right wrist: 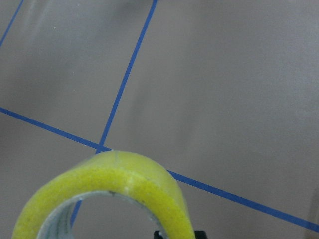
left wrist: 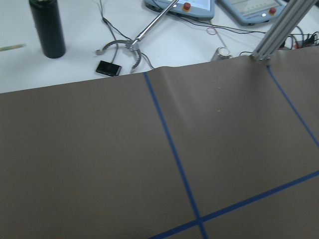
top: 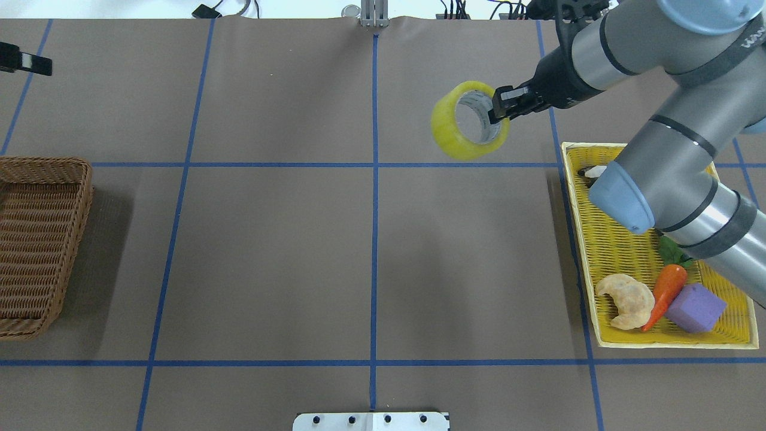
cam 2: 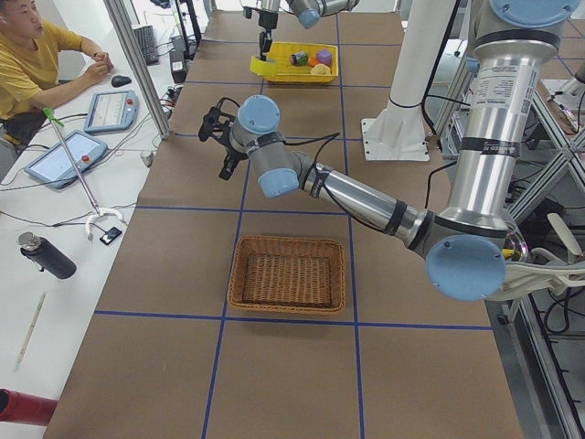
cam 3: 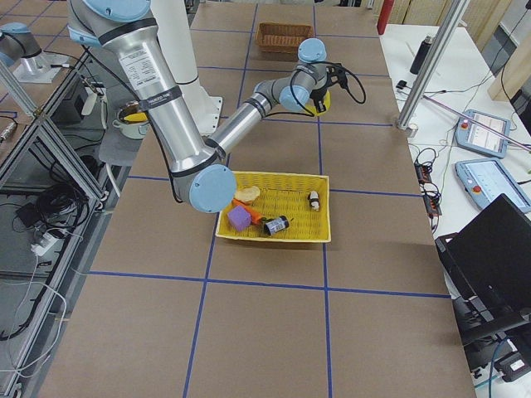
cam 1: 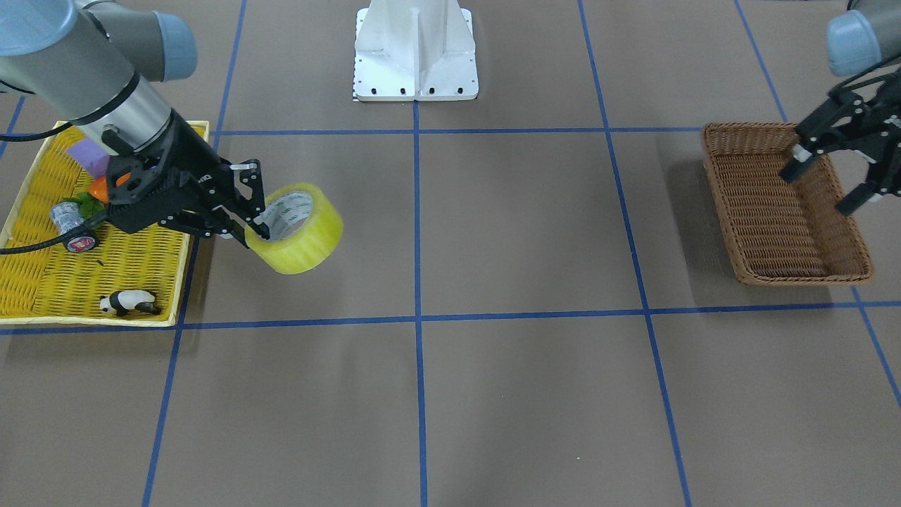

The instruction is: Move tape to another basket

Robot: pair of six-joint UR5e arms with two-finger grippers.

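The tape (cam 1: pixel 304 243) is a wide yellow roll with a white printed core. My right gripper (cam 1: pixel 257 229) is shut on its rim, one finger inside the core, and holds it in the air just beside the yellow tray. The tape also shows in the overhead view (top: pixel 462 131) and the right wrist view (right wrist: pixel 114 174). The brown wicker basket (cam 1: pixel 767 225) lies at the table's other end (top: pixel 36 239), with nothing in it. My left gripper (cam 1: pixel 820 189) is open and hangs in the air beside that basket.
The yellow woven tray (top: pixel 616 251) holds a croissant (top: pixel 628 299), a carrot (top: pixel 665 290), a purple block (top: pixel 694 308), a toy panda (cam 1: pixel 129 303) and a small silver cylinder (cam 1: pixel 70 224). The white robot base (cam 1: pixel 415 53) stands at mid-table. Brown table with blue tape lines lies between the containers.
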